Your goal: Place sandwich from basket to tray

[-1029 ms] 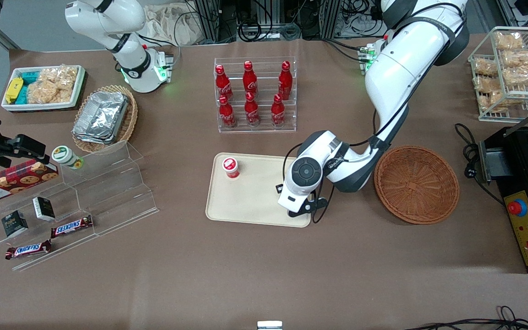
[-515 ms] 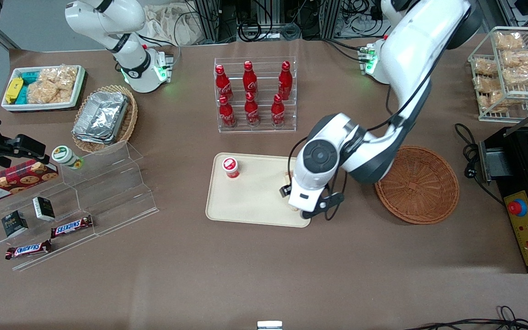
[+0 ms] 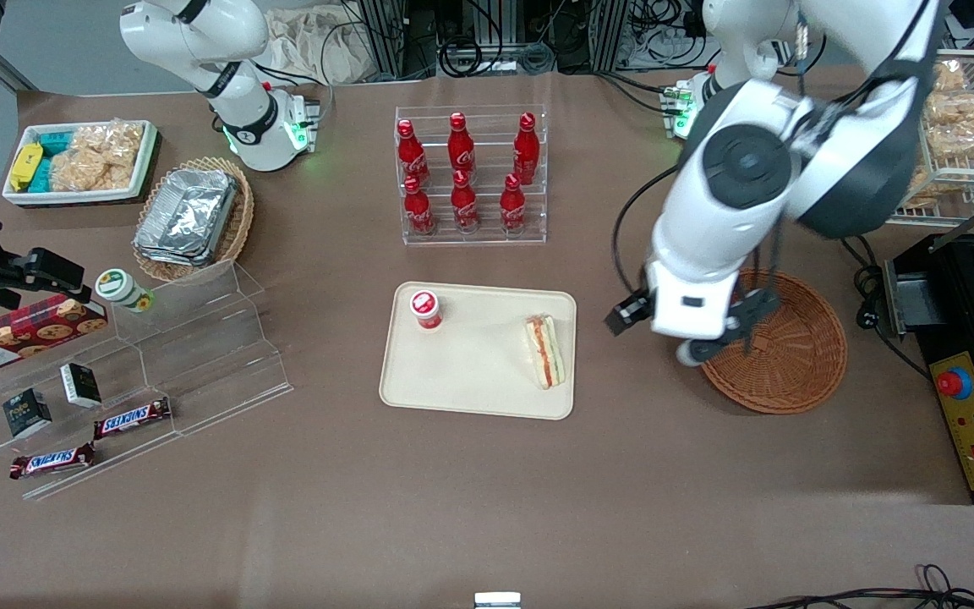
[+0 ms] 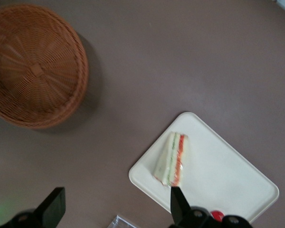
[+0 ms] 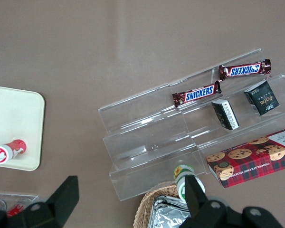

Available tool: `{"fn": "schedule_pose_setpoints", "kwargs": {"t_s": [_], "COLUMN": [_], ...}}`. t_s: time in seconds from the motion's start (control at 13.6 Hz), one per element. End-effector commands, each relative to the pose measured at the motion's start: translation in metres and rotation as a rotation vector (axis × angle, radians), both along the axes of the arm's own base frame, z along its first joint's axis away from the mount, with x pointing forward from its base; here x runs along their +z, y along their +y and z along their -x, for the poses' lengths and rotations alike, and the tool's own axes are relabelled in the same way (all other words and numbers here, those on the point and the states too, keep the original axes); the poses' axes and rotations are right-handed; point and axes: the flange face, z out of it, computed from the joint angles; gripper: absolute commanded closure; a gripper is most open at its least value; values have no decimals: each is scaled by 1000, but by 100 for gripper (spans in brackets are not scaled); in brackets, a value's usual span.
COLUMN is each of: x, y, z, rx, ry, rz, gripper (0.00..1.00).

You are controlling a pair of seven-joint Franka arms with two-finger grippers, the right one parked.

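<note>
Snickers bars (image 3: 132, 417) lie low at frame left, the sandwich (image 3: 544, 351) rests on the tray (image 3: 470, 372) at centre, the gripper (image 4: 115, 209) hangs jaws apart above the basket (image 3: 779, 342), and Coca-Cola bottles (image 3: 463, 173) stand higher.

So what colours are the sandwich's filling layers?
Red and green, between white bread; the sandwich shows best in the left wrist view.

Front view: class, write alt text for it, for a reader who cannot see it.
A sandwich lies on a beige tray beside a small red-capped bottle. The left arm's end effector, open and holding nothing, hangs raised between the tray and the empty reddish-brown wicker basket. A rack of red bottles stands farther from the camera.
</note>
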Motion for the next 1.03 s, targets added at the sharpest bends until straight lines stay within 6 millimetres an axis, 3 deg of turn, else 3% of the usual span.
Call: {"fn": "schedule_pose_setpoints", "kwargs": {"t_s": [0.0,0.15,0.29,0.44,0.74,0.96], "x": [25,34,41,42,60,68], "y": [37,77,101,144,220,258], "z": [12,6,8,0,8,21], "rx": [-25,-53,-148,-192,-350,-433], "ry": [21,23,33,52,67,62], "rz": [-5,11,25,18,50,60], "gripper": [1,1,1,1,1,1]}}
